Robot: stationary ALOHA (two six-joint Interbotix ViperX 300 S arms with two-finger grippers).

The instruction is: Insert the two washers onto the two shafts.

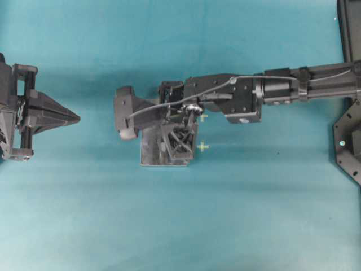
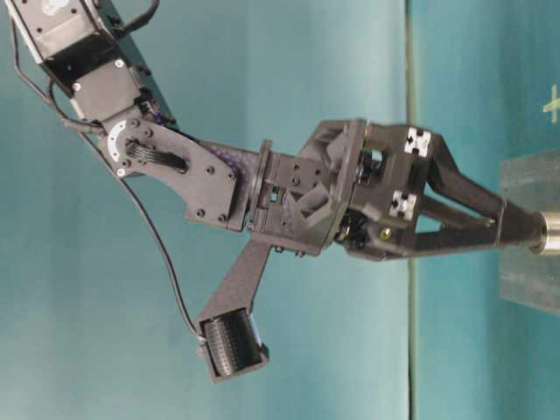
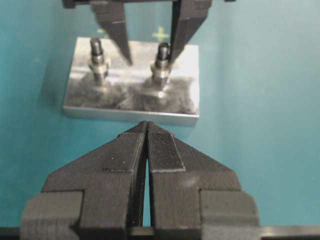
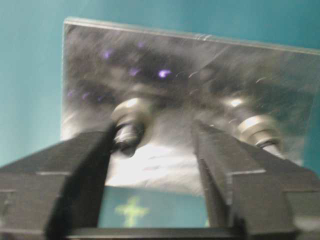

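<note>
A shiny metal plate (image 3: 131, 97) lies mid-table and carries two upright shafts, one (image 3: 97, 54) toward the back and one (image 3: 161, 60) toward the front, each with a collar at its base. I cannot tell the washer apart from those collars. My right gripper (image 4: 157, 130) points down over the plate (image 1: 151, 153), open, with one shaft between its fingers. One finger (image 4: 87, 165) rests against a shaft (image 4: 129, 122); the other shaft (image 4: 257, 129) stands outside the far finger. My left gripper (image 3: 146, 126) is shut and empty, hovering short of the plate's near edge.
Teal cloth covers the table (image 1: 180, 226). Two yellow-green cross marks (image 1: 203, 146) lie beside the plate. The left gripper (image 1: 72, 118) sits at the left edge, well apart from the plate. The right arm's base (image 1: 350, 141) stands at the right edge.
</note>
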